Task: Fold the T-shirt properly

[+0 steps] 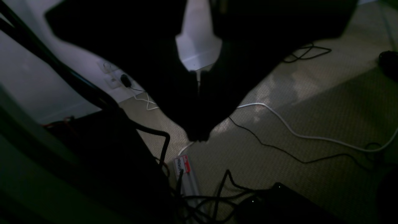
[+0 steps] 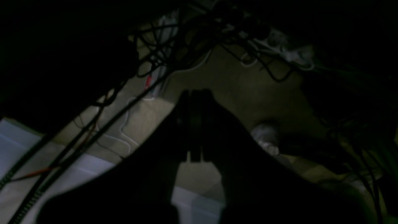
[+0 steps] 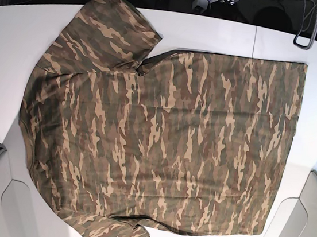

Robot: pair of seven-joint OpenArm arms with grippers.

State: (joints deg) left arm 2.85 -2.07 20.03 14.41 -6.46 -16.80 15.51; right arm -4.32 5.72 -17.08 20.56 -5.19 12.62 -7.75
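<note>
T-shirt (image 3: 155,141) spread flat across white table (image 3: 215,30), back side up, camouflage print unbroken, no fold made. Collar end toward 9 o'clock, hem edge toward 3 o'clock in base view. One sleeve fanned out toward 11 o'clock, other sleeve at 6 o'clock, tucked partly at table's near edge. Laid out this way, presumably, to give both arms clean access to sleeves and hem before first fold; cloth lies smooth, few wrinkles, nothing on top of it.

Neither arm over the cloth. Only gripper ends visible at 12 o'clock beyond table's far edge in base view.

Left gripper (image 1: 199,137): seen from its wrist camera as dark silhouette, pointing down at carpeted floor (image 1: 311,124) with loose cables (image 1: 295,133) beneath. Fingers pressed together, nothing between them. Hanging off table's far edge, not over shirt.

Right gripper (image 2: 196,96): also dark silhouette, aimed at floor and cable tangle. Fingers together, tips meeting, nothing held. View very dim; little else readable.

Judgement: parked rest pose on both sides, task at its very start, first reach toward a sleeve or hem corner not yet begun.
</note>
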